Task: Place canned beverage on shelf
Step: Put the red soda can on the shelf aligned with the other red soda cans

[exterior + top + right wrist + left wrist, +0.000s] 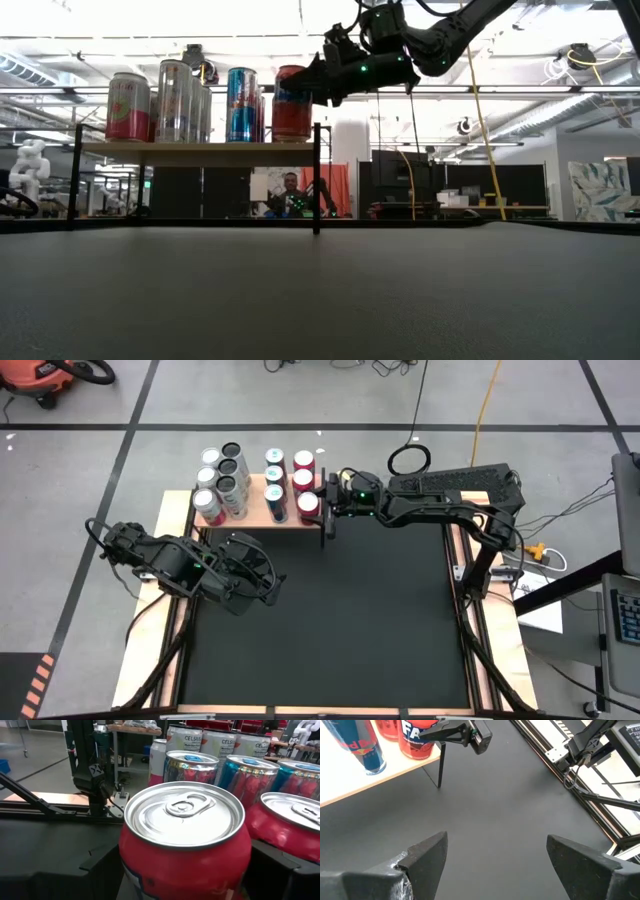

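The right gripper [328, 510] reaches over the near right corner of the shelf [255, 515], a pale wooden board on thin black legs that stands at the far edge of the black tabletop mat [330, 620]. Its fingers stand spread on either side of a red beverage can [185, 845], which sits upright on the board at that corner; the right wrist view shows the can's silver lid and pull tab between the two dark fingers, but whether the pads touch its wall cannot be told. In the low view the gripper hangs level with the can's upper part, the can's base resting on the board. Behind and beside the red can stand more cans in rows: red ones [303, 460], blue-and-silver ones [275, 478] and pale silver ones [222, 485], all upright and close together, filling most of the board. The left gripper [272, 588] waits high over the left part of the mat, well apart from the shelf, its fingers [427, 855] spread wide with nothing between them. In the low view, a person shows in the room beyond the table, under the shelf
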You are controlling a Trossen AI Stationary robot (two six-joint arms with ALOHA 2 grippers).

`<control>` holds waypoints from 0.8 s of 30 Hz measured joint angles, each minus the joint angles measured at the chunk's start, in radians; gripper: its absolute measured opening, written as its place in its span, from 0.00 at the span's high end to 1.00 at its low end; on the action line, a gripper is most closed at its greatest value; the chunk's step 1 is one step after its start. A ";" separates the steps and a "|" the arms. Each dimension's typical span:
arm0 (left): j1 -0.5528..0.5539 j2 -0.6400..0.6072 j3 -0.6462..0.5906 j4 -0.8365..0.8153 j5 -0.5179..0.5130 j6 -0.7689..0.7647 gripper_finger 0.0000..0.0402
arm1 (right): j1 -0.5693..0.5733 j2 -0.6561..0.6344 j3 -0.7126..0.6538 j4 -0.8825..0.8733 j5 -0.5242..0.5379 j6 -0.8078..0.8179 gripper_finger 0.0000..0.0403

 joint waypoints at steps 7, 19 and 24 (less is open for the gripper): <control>0.000 0.000 0.000 0.001 0.001 -0.001 0.15 | 0.000 0.032 0.001 0.027 -0.005 0.004 0.22; 0.000 0.000 0.000 0.001 0.022 -0.001 0.15 | -0.002 0.034 0.001 0.021 -0.027 0.036 0.19; 0.000 0.000 0.000 0.001 0.022 -0.001 0.15 | -0.001 0.036 0.001 0.022 -0.024 0.031 0.13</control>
